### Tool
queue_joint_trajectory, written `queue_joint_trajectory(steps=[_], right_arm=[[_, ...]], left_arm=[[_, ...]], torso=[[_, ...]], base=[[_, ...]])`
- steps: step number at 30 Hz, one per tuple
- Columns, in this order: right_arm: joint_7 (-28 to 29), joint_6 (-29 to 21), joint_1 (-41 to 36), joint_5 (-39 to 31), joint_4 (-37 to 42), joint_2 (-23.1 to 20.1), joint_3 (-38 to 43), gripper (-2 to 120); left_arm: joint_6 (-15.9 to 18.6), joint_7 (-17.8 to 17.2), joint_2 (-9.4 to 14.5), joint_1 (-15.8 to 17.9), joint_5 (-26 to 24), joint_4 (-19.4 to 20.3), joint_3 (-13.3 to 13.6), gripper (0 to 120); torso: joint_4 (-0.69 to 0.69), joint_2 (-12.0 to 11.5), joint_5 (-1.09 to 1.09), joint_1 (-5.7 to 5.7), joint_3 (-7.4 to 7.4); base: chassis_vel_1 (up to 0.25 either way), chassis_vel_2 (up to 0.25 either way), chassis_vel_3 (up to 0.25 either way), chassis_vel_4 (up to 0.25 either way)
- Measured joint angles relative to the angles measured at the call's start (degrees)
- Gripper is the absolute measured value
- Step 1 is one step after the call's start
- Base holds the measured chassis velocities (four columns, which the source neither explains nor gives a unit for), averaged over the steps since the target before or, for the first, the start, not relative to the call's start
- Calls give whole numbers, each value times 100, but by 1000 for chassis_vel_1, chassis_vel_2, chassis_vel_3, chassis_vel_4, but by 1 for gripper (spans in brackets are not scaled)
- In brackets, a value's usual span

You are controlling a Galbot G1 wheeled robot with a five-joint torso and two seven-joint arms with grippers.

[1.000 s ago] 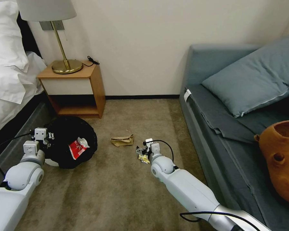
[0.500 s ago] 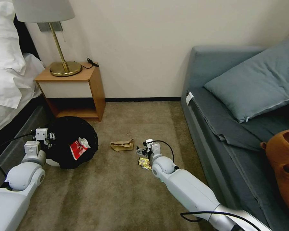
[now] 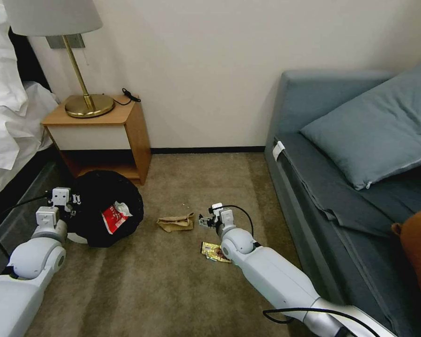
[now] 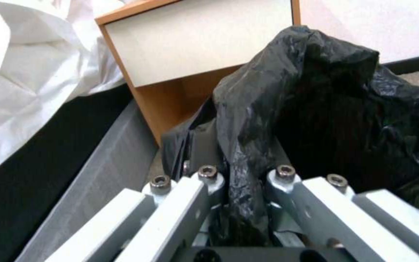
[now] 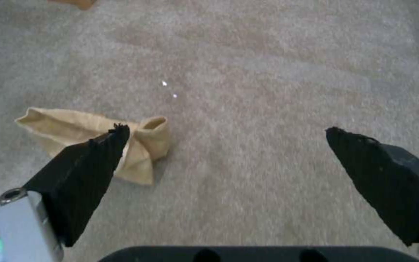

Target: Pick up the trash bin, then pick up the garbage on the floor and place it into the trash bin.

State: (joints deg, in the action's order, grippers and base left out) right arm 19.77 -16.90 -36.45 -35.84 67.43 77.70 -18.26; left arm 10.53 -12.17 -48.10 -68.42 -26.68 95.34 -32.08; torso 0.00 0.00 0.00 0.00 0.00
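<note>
Wide apart on right gripper (image 5: 224, 140), low over carpet (image 3: 163, 281) near crumpled brown paper bag (image 5: 93, 140). Left gripper (image 4: 241, 189) pinching black-bagged round white trash bin (image 3: 105, 208), keeping it close for dropping litter. Shiny gold candy wrapper (image 3: 214, 252) lying beside right arm.

Splayed right pincer (image 5: 224, 131) above carpet (image 5: 277, 72), beside crumpled paper bag (image 5: 64, 125).
</note>
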Motion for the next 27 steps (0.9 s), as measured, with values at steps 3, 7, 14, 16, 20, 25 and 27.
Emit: queue_joint_trajectory(steps=[3, 7, 14, 16, 20, 25, 27], right_arm=[[-1, 2, -11, 13, -2, 1, 0, 100], [-14, 4, -47, 53, -3, 5, 0, 100], [-28, 3, -62, 73, 5, -13, -35, 100], [-38, 1, -55, 79, 13, -37, -57, 100], [-58, -5, -56, 138, 30, -58, -81, 100], [-133, -88, -67, 157, 144, -150, -137, 100], [-155, -130, -53, 149, 157, -179, -148, 100]], left_arm=[[0, 3, -13, -22, 1, 4, -6, 5], [0, 18, -66, -108, 37, 22, -46, 5], [-1, 21, -109, -180, 60, 71, -93, 5], [0, 21, -151, -246, 83, 127, -116, 5], [4, 21, -178, -316, 111, 188, -126, 5], [13, 19, -205, -426, 135, 267, -166, 5], [14, 19, -222, -470, 151, 276, -190, 5]], torso=[[0, 0, 0, 0, 0], [1, 0, 0, 0, 0], [1, 0, 0, 0, 0], [0, 0, 0, 0, 0], [0, 0, 0, 0, 0], [0, 0, 0, 0, 0], [0, 0, 0, 0, 0]], base=[[-79, 96, 79, -87], [-62, 82, 80, -80], [-103, 83, 71, -75], [-119, 89, 91, -93], [-112, 96, 93, -100], [-75, 88, 62, -51], [0, 0, 0, 0]])
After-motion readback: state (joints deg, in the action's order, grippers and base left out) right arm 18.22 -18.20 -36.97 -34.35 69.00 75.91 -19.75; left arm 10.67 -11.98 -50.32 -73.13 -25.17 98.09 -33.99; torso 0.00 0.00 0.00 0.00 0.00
